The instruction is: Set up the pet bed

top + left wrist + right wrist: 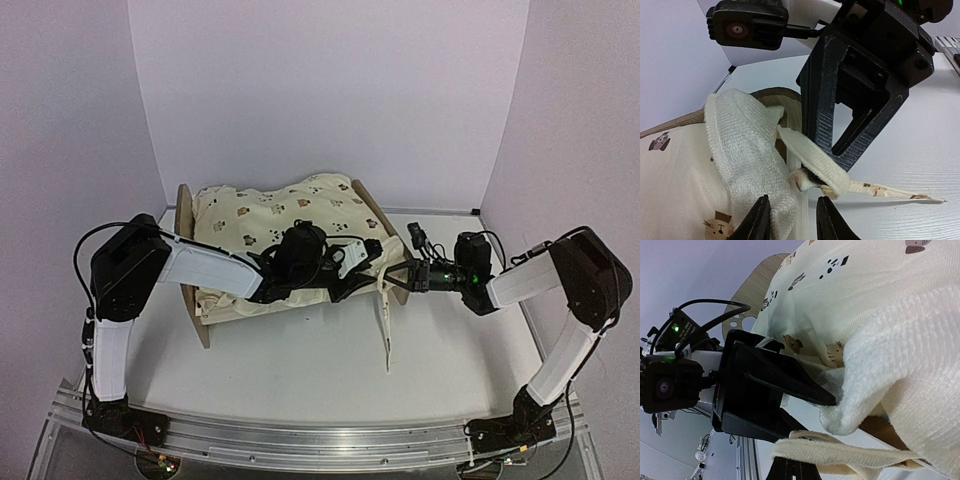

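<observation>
Left hand (366,272) and right hand (397,276) meet at the right end of the pet bed (184,235), mid-worktop (300,370), quilt (265,212) draped over it. Left wrist cam: fingers (759,222) apart around the quilt edge. Right wrist cam: right hand pinched shut on quilt trim

Small pet bed (184,215) of light plywood, standing on the desk (300,370) toward its far edge and left of centre, long axis roughly parallel to that edge. Two rounded end boards, one toward the desk's left edge (198,325), the other nearer the middle (370,208), both upright. Round cutouts through one board (756,284), seen from the right wrist. Base hidden under a cream animal-print quilt (270,215) draped between the boards.
</observation>
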Robot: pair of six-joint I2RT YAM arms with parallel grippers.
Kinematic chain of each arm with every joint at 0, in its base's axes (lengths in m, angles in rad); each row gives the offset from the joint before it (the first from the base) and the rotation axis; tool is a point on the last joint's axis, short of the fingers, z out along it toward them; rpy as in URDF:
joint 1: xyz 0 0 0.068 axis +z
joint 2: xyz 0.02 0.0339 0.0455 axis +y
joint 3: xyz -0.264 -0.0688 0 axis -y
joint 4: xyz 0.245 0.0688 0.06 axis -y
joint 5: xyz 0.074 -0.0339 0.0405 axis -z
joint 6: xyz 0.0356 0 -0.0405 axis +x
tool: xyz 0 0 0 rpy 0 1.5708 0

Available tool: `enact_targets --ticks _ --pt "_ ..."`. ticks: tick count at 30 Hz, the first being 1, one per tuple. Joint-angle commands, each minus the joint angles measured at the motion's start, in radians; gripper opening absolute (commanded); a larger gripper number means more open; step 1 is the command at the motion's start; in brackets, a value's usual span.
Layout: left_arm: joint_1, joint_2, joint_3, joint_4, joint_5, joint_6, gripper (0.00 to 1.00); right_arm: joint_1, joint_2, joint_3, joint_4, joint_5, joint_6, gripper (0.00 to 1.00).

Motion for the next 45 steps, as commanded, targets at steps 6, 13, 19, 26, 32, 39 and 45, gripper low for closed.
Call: enact_targets --ticks 6,13,19,26,32,39,45 --pt "-0.001 0.022 0.037 0.076 0.077 -0.008 0.33 -0.007 0.006 0.035 0.044 -0.039 0.008 0.0" --pt "-0.001 0.022 0.033 0.113 0.094 -0.017 0.32 -0.006 0.008 0.035 0.044 -0.043 0.013 0.0" --pt "-0.002 0.018 0.033 0.117 0.113 -0.014 0.26 -0.007 0.01 0.039 0.043 -0.048 0.016 0.0" --pt "-0.002 0.02 0.033 0.125 0.127 -0.012 0.26 -0.008 0.013 0.042 0.044 -0.052 0.02 0.0" --pt "-0.003 0.018 0.03 0.13 0.128 -0.004 0.03 -0.008 0.012 0.043 0.044 -0.057 0.024 0.0" --pt "-0.004 0.009 0.012 0.146 0.1 0.007 0.0 -0.008 0.008 0.048 0.042 -0.064 0.036 0.0" --pt "-0.004 0.006 0.005 0.161 0.079 -0.009 0.0 -0.011 0.014 0.054 0.036 -0.061 0.059 0.01"
